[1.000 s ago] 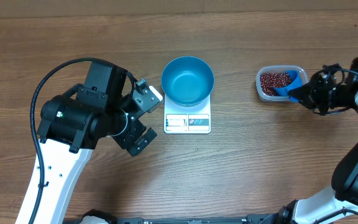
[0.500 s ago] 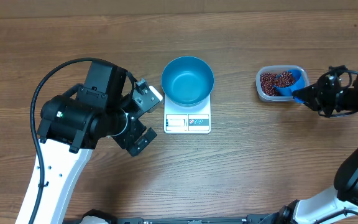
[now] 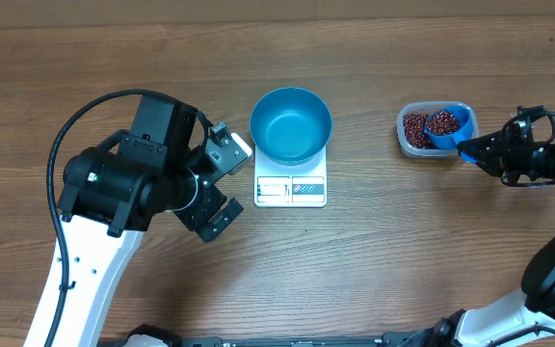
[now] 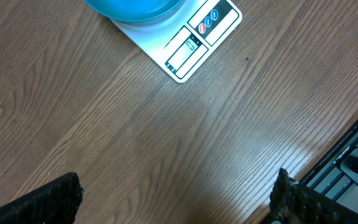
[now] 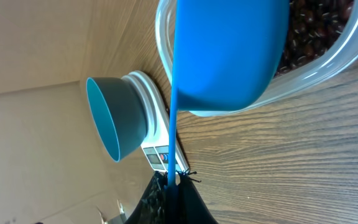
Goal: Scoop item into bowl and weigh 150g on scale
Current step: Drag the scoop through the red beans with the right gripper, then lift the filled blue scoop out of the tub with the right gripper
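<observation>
The blue bowl (image 3: 291,125) (image 5: 114,115) stands empty on the white scale (image 3: 290,189) (image 4: 197,43) (image 5: 158,144) at mid table. My right gripper (image 3: 472,150) (image 5: 173,186) is shut on the thin handle of a blue measuring scoop (image 3: 447,126) (image 5: 229,56). The scoop sits level over the clear tub (image 3: 414,143) (image 5: 347,53), loaded with red-brown beans (image 3: 441,120). More beans (image 3: 414,125) (image 5: 319,22) lie in the tub. My left gripper (image 3: 237,181) (image 4: 176,208) hangs open over bare wood left of the scale, holding nothing. The bowl's rim (image 4: 135,7) shows at the top of the left wrist view.
The left arm's black body (image 3: 128,183) fills the table's left side. A black rail (image 4: 347,155) runs along the table's near edge. Wood lies between the scale and the tub.
My right gripper has drawn back to the right and turned the scoop level, lifting a load of beans out of the tub's heap. The left arm has not moved.
</observation>
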`<state>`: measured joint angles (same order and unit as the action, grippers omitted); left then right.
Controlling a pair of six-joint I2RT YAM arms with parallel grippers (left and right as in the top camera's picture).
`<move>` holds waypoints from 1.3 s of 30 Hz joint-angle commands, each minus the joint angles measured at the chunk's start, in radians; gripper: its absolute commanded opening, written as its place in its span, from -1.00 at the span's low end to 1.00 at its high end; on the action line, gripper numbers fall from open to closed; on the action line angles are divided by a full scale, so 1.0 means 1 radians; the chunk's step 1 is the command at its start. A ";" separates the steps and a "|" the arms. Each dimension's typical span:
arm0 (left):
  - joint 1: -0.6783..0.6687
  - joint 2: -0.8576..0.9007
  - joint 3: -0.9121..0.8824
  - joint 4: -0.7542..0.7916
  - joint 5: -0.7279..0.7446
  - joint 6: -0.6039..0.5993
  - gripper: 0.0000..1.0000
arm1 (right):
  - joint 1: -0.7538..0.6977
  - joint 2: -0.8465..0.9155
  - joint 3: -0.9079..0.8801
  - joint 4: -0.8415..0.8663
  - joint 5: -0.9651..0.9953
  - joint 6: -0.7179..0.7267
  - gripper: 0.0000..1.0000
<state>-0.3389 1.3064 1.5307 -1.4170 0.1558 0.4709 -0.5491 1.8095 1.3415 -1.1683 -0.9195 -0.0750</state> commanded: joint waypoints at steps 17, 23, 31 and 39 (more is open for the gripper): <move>-0.002 -0.011 0.021 0.001 0.001 0.000 0.99 | -0.109 0.007 0.006 -0.148 -0.268 -0.248 -0.93; -0.002 -0.011 0.021 0.001 0.001 0.000 0.99 | -0.107 0.007 0.006 -0.229 -0.326 -0.369 -0.92; -0.002 -0.011 0.021 0.001 0.001 0.000 0.99 | -0.104 0.006 0.006 -0.315 -0.384 -0.482 -0.92; -0.002 -0.011 0.021 0.001 0.001 0.000 0.99 | -0.014 0.006 0.008 -0.318 -0.397 -0.484 -0.92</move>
<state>-0.3389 1.3064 1.5307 -1.4170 0.1558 0.4713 -0.6090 1.8095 1.3415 -1.4860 -1.2556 -0.5255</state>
